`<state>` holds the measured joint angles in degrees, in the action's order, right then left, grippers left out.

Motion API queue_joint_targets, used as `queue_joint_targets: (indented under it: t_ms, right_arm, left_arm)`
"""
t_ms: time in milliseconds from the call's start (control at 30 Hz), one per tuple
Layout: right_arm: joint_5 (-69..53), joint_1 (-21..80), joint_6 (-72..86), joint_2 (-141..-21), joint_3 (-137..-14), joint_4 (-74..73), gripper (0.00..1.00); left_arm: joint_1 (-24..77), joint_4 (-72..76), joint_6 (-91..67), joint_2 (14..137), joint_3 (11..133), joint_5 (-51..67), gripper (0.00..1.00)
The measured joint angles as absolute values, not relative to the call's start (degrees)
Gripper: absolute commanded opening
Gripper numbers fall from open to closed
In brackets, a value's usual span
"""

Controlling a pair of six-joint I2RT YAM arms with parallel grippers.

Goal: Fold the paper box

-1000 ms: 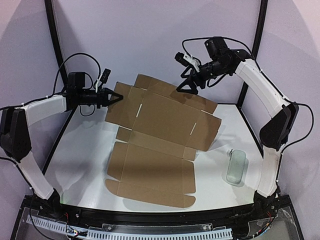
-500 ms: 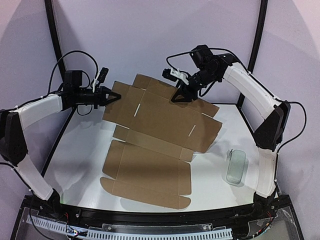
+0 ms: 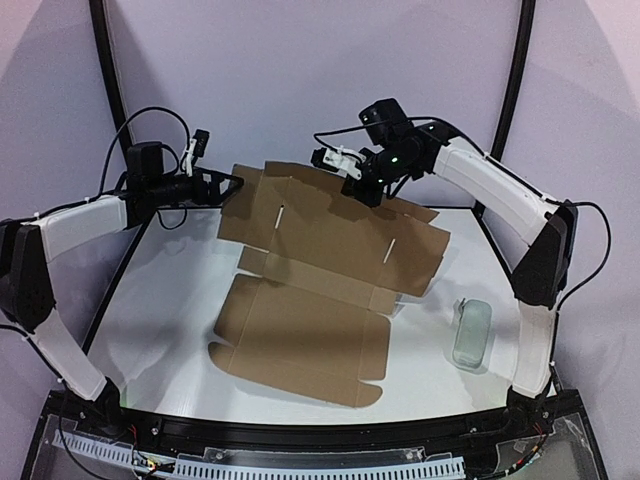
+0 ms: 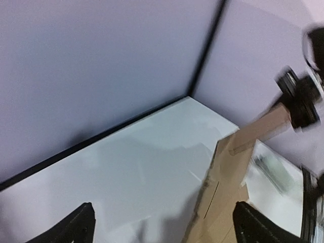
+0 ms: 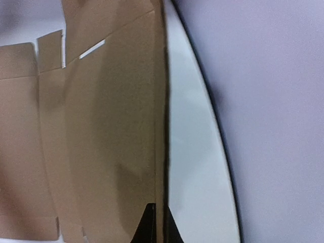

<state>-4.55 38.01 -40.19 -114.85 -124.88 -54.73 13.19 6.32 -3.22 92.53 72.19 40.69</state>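
The paper box (image 3: 320,240) is a flat brown die-cut sheet with flaps and slits. Its near half lies on the white table (image 3: 160,300) and its far half is tilted up off it. My right gripper (image 3: 362,190) is shut on the sheet's far edge, near the middle. In the right wrist view the two fingertips (image 5: 158,229) pinch that thin edge of the paper box (image 5: 101,126). My left gripper (image 3: 236,183) is open at the sheet's left flap. In the left wrist view its gripper (image 4: 164,230) has widely parted fingers, and the paper box (image 4: 228,187) stands just ahead, towards the right finger.
A small pale grey-green case (image 3: 472,333) lies on the table at the right, near the right arm's base. Purple walls and black frame posts (image 3: 112,90) close in the back and sides. The table's black rim runs close behind the sheet.
The left gripper has opened and let go of the left flap. The right gripper has swung left and down and shut on the sheet's far edge. The sheet has shifted a little.
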Motion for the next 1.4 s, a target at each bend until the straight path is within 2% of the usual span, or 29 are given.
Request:
queue_joint_targets:
  t_ms: [200, 433, 867, 1200, 1400]
  right_arm:
    - [14.4, 41.1, -40.6, -114.5, -118.9, -42.2, 0.00]
    - [24.3, 45.1, -41.2, -114.5, -108.7, -31.4, 0.00]
    - [28.0, 49.9, -40.3, -114.5, -99.3, -21.6, 0.00]
    - [37.7, 49.9, -56.9, -118.7, -88.6, 10.5, 0.00]
    - [39.9, 49.9, -62.1, -121.3, -88.5, 17.6, 0.00]
  left_arm:
    - [13.1, 8.7, -13.9, 89.7, 69.2, 29.6, 0.99]
    - [13.1, 8.5, -21.5, 85.2, 66.9, 24.0, 0.99]
    - [13.9, 8.0, -30.9, 90.4, 69.6, 37.6, 1.00]
    - [16.1, 9.6, -34.5, 94.9, 72.1, 46.0, 1.00]
    - [17.1, 9.8, -34.8, 96.5, 72.4, 47.5, 1.00]
